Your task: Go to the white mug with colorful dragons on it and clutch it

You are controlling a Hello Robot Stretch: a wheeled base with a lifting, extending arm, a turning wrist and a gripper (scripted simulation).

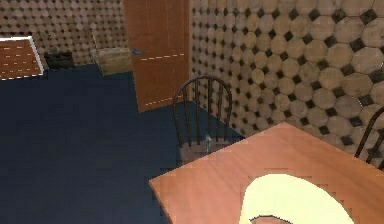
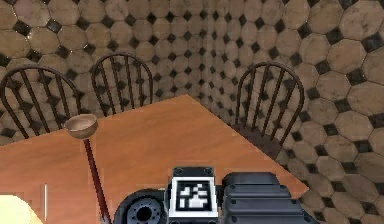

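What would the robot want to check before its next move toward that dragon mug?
1. Which thing is the mug: cannot tell; the pale shape on the table is unclear.
2. What the gripper holds: cannot tell.
3. Table at the arm's side: ok.
4. Red-handled stick close by the gripper: not ok, may obstruct.
5. Chair ahead at the table's corner: not ok, likely blocks driving straight on.

In the arm side view, the dark, ribbed, blocky end of the robot's arm (image 2: 256, 200) sits low at the bottom edge, just right of the middle. A white square marker with black marks (image 2: 195, 195) stands on it. Just left of that marker lies the dark, rounded gripper (image 2: 142, 211). Its fingers cannot be made out, nor whether it holds anything.
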